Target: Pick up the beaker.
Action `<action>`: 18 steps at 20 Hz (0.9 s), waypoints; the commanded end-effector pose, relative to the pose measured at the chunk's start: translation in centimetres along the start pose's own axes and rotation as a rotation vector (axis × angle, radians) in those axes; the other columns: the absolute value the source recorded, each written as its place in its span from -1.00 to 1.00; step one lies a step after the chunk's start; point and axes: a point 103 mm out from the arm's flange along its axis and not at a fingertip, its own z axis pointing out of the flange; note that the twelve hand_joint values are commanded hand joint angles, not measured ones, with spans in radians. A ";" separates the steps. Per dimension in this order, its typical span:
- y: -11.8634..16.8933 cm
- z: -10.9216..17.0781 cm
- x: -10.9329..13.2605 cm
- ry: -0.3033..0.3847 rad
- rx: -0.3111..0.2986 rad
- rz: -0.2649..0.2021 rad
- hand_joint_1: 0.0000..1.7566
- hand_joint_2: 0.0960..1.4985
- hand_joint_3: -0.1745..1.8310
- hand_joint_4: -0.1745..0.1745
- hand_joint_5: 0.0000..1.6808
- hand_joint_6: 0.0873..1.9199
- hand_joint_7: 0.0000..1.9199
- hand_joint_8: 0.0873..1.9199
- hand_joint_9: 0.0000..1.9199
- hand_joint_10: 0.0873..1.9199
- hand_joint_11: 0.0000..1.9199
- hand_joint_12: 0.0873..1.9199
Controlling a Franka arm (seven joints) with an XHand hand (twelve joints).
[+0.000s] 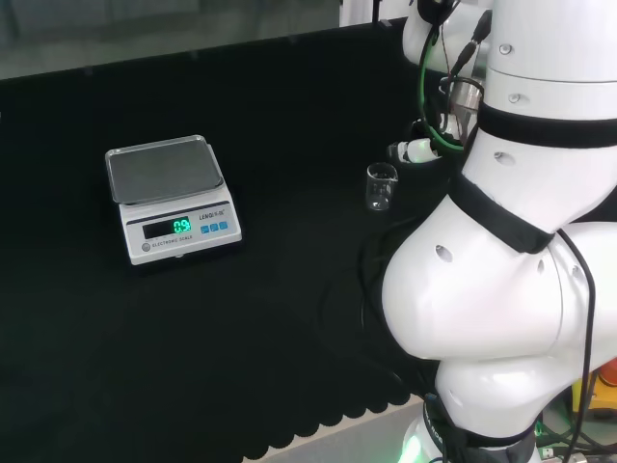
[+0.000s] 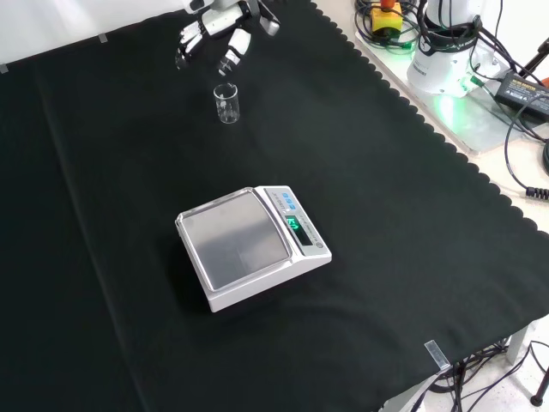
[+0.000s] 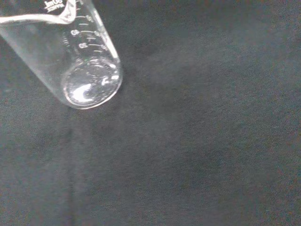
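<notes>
Head view, beaker: a small clear beaker (image 1: 382, 187) stands upright on the black cloth of the desk (image 1: 289, 318), just left of the arm's white links (image 1: 501, 260).
Head view, scale: a white electronic scale (image 1: 172, 198) with a grey pan sits well to the left of the beaker.
Front view, hand: the hand (image 2: 225, 33) hangs at the top of the view, its fingers (image 2: 230, 57) spread and relaxed, gripping nothing.
Front view, beaker: the beaker (image 2: 226, 103) stands just below the fingertips, apart from them, and looks empty.
Front view, scale: the scale (image 2: 251, 245) lies nearer the camera, well apart from the beaker.
Wrist view, beaker: the beaker (image 3: 80, 70) shows close, its round base on the cloth and printed graduation marks on its wall.
</notes>
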 end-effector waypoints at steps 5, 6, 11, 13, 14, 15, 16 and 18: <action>0.0 0.1 3.3 0.006 0.009 -0.004 -0.70 0.23 -0.59 -0.32 -0.61 -1.00 -0.96 -0.19 -0.85 -0.09 -0.97 0.59; 0.0 0.2 3.6 0.006 0.012 -0.005 -0.70 0.23 -0.59 -0.32 -0.61 -1.00 -0.96 -0.19 -0.85 -0.09 -0.97 0.59; -0.2 1.6 4.7 0.014 0.042 -0.003 -0.70 0.23 -0.59 -0.32 -0.61 -1.00 -0.96 -0.19 -0.84 -0.09 -0.97 0.59; -0.4 2.2 4.7 0.019 0.052 0.001 -0.70 0.23 -0.59 -0.32 -0.61 -1.00 -0.96 -0.19 -0.83 -0.09 -0.96 0.59; -0.5 2.5 4.7 0.022 0.057 0.004 -0.70 0.23 -0.59 -0.32 -0.61 -1.00 -0.96 -0.19 -0.83 -0.09 -0.96 0.59; -0.6 2.8 4.6 0.026 0.062 0.007 -0.70 0.23 -0.59 -0.32 -0.61 -1.00 -0.96 -0.19 -0.83 -0.09 -0.96 0.59; -0.7 3.1 4.5 0.030 0.066 0.011 -0.70 0.23 -0.59 -0.32 -0.61 -1.00 -0.96 -0.19 -0.82 -0.09 -0.96 0.59; -0.8 3.7 4.4 0.037 0.074 0.016 -0.70 0.23 -0.59 -0.32 -0.61 -1.00 -0.96 -0.19 -0.81 -0.09 -0.95 0.59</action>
